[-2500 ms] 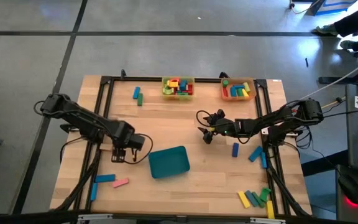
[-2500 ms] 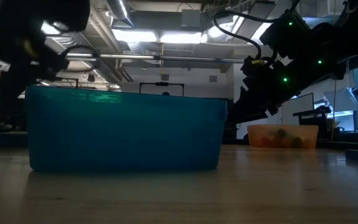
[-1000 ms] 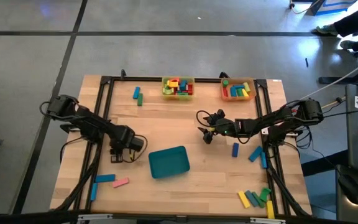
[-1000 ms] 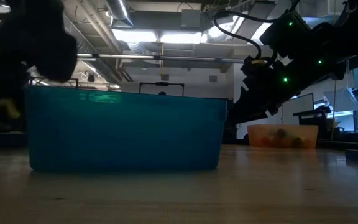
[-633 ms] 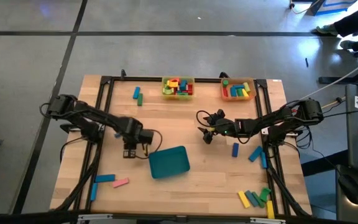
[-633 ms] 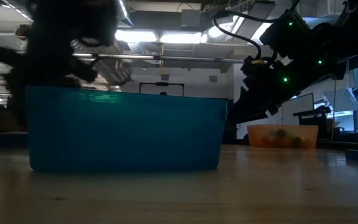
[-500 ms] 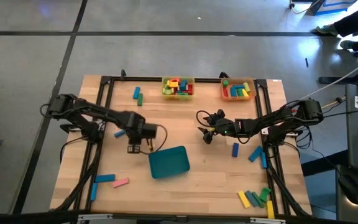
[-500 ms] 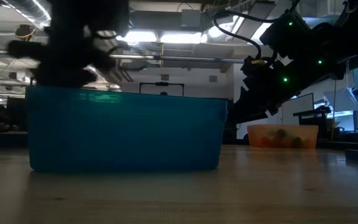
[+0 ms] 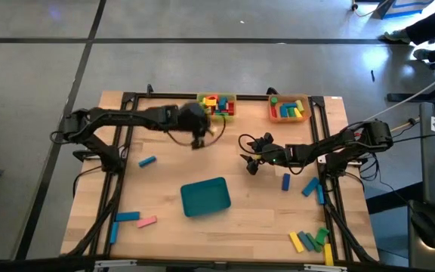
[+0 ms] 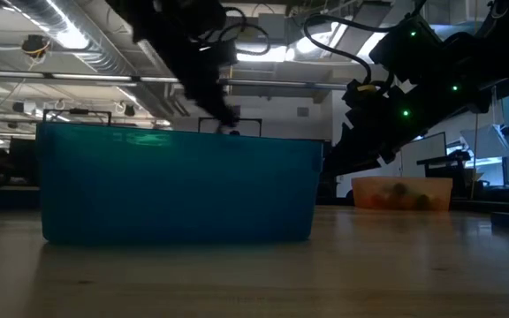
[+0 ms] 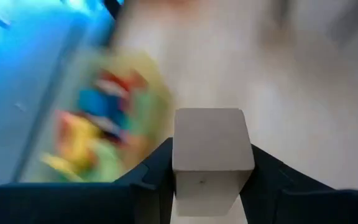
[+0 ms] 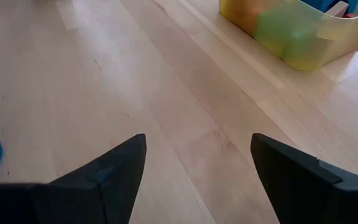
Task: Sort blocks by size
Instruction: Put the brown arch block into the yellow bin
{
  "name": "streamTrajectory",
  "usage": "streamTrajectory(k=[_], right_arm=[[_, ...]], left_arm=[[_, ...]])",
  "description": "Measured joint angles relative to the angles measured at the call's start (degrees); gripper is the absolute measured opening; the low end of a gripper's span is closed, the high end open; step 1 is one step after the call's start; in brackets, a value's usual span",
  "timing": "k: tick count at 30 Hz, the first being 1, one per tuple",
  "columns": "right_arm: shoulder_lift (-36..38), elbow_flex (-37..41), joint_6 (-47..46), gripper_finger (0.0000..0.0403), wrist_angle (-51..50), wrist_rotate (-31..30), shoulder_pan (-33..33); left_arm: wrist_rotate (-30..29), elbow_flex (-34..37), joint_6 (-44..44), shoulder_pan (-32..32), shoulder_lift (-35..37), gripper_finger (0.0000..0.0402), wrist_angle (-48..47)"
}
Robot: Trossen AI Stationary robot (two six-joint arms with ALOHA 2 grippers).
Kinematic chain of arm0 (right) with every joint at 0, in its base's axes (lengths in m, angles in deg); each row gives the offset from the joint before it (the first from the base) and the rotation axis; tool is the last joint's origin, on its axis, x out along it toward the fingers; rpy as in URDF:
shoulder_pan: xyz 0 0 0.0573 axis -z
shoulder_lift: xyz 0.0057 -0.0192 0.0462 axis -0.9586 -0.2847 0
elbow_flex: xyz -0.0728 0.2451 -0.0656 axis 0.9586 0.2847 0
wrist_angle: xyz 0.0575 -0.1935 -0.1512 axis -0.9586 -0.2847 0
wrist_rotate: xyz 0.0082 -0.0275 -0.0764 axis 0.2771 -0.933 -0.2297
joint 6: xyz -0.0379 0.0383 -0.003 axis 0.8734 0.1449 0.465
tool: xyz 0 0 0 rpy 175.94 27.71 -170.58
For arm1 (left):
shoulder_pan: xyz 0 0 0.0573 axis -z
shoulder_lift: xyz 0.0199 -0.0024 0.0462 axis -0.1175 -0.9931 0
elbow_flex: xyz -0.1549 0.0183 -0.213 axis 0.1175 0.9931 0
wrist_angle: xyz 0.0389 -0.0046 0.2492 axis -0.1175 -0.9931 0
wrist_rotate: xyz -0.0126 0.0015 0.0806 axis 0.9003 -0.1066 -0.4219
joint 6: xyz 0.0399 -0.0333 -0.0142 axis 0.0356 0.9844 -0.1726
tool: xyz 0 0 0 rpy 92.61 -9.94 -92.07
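My left gripper (image 9: pixel 201 137) hangs above the table just near-left of the yellow tray (image 9: pixel 216 106), shut on a pale block (image 11: pixel 210 152). The left wrist view shows the yellow tray (image 11: pixel 104 124), full of coloured blocks, just beyond it. My right gripper (image 9: pixel 249 163) stands open over the table's middle right, with only bare wood between its fingers (image 12: pixel 194 162). Loose blocks lie flat on the table: a blue one (image 9: pixel 148 161), a blue and green pair (image 9: pixel 168 115), and a blue and pink pair (image 9: pixel 134 218). My left gripper pinches the pale block by two opposite sides (image 11: pixel 178 163), one dark finger on each. The fingers slant downward toward the yellow tray. The block's squarish top sticks out past the fingers, and the block is lifted clear of the table.
A teal tray (image 9: pixel 205 196) stands at the near middle, and fills the low view (image 10: pixel 179 185). An orange tray (image 9: pixel 289 108) with blocks sits at the far right. More blocks lie at the right (image 9: pixel 285 181) and near right (image 9: pixel 310 240). A black frame (image 9: pixel 127 136) borders the table.
My left gripper has risen from beside the teal tray's left side. It has swung toward the far edge and rightward to the yellow tray, tipping from pointing down to a slant. It carries the pale block along. The blue block where it stood is now uncovered.
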Motion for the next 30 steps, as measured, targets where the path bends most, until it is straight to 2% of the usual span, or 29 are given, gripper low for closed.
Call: streamTrajectory(k=[5, 16, 24, 30], right_arm=[[-0.01, 0.0, 0.01, 0.0292, 0.0, -0.02, 0.0], [0.01, 0.0, 0.02, 0.0292, -0.08, -1.07, 0.0], [0.0, 0.0, 0.03, 0.0292, 0.21, -1.72, -0.01], [-0.01, 0.0, 0.02, 0.0292, 0.4, -2.16, 0.01]], left_arm=[[2.14, -0.05, -2.33, -5.95, -1.81, 0.012, 12.71], [3.7, 0.0, -3.1, -13.5, -13.47, 0.0122, 29.14], [3.75, -0.04, -0.92, -15.13, -14.88, 0.0132, 30.73], [3.76, -0.02, -0.6, -14.91, -14.6, 0.0198, 30.26]])
